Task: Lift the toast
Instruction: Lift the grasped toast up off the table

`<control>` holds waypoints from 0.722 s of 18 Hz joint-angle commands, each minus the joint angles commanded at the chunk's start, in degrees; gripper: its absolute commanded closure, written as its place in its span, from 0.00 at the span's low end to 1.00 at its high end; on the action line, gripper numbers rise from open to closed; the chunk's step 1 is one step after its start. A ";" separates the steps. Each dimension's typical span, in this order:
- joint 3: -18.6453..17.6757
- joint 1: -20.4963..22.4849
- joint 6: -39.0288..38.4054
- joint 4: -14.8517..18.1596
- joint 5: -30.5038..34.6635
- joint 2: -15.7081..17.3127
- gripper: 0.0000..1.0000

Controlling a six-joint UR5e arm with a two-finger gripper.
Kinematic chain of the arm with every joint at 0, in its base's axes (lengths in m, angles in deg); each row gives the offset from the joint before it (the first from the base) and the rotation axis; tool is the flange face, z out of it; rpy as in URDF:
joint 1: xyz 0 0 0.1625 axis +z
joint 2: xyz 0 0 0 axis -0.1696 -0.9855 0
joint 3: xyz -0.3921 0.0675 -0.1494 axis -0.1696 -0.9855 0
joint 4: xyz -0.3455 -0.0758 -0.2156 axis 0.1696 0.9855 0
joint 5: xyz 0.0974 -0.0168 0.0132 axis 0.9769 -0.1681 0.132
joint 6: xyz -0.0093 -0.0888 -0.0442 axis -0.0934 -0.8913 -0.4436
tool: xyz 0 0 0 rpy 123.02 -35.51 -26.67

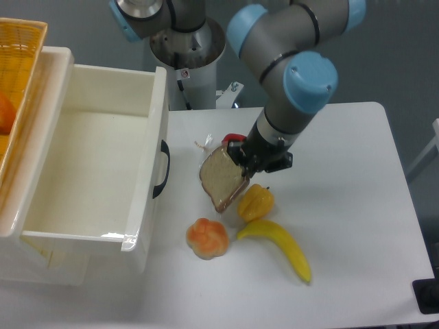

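The gripper (241, 156) is closed on the toast (221, 178), pinching it at its far-right edge, approx. at the corner of the slice. The toast hangs tilted, off the table (357, 205), w/ its long axis going from the fingers down toward near-left, so nearly all of the slice lies left and near of the grip. It is just left of the yellow pepper (256, 201), above the orange bun (207, 236) and banana (281, 245), and right of the white drawer (96, 157). I judge the hold is off-centre, so the slice may swing.
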 joint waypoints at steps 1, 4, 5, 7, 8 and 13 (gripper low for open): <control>0.00 0.00 1.06 0.53 1.32 0.35 1.00; 0.26 0.09 2.30 1.93 4.05 0.62 1.00; 0.35 0.17 3.17 2.55 4.66 0.70 1.00; 0.18 0.18 5.45 3.78 6.59 1.05 1.00; 0.09 0.26 7.03 3.87 6.95 1.41 1.00; -0.44 0.70 7.75 3.96 7.04 1.50 1.00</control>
